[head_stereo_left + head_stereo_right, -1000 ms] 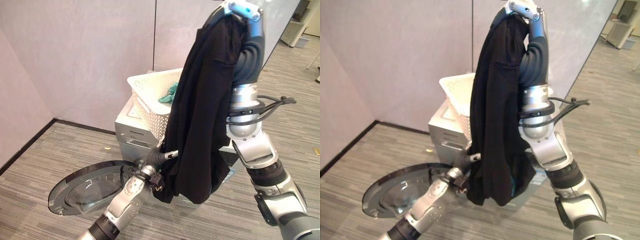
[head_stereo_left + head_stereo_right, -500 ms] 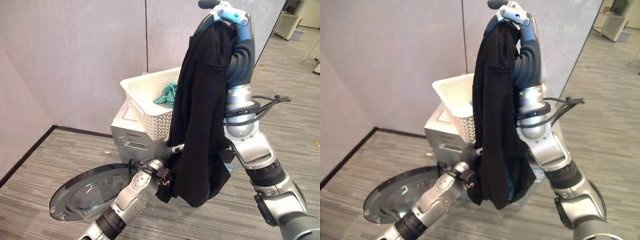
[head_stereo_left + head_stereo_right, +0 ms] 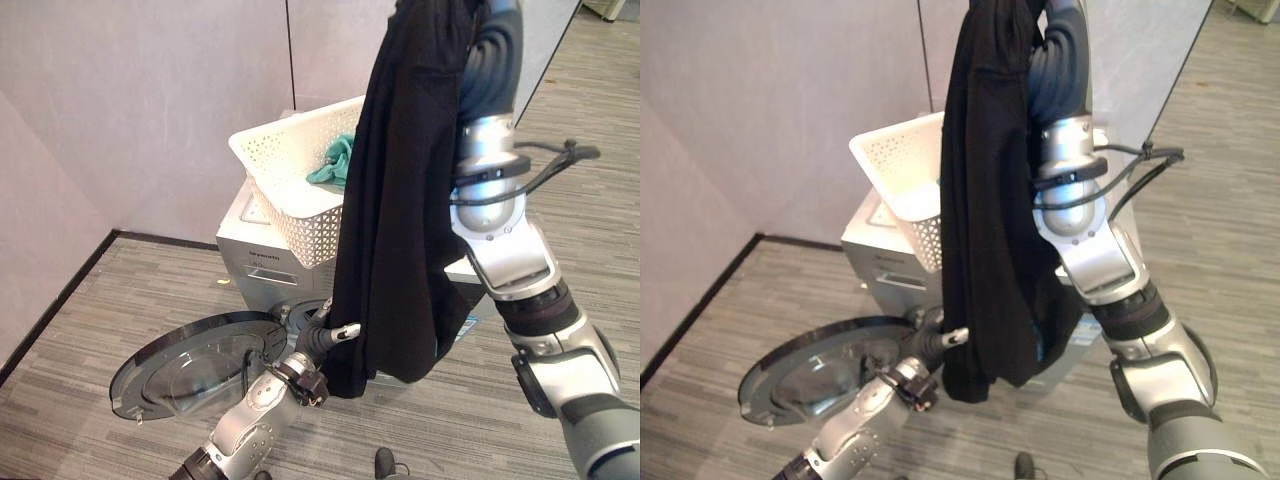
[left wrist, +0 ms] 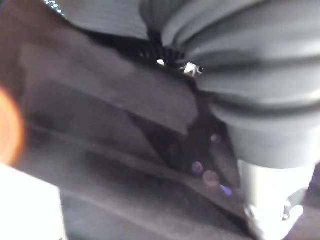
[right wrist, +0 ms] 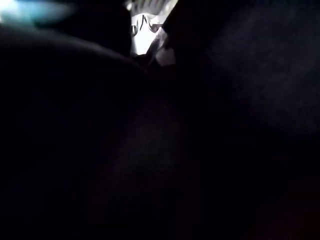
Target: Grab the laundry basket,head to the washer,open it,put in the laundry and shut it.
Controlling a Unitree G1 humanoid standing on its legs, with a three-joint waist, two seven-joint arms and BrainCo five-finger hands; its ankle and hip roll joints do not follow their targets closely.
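While a black garment (image 3: 400, 190) hangs before the washer (image 3: 262, 262) and basket (image 3: 290, 185), the right hand grips it; the left hand's grip cannot be told.

Right arm raised, left robot hand (image 3: 322, 338) low (fingers visible)

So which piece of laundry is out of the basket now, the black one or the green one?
The black garment, hanging from the raised right arm in front of the washer. The green one lies inside the white basket on top.
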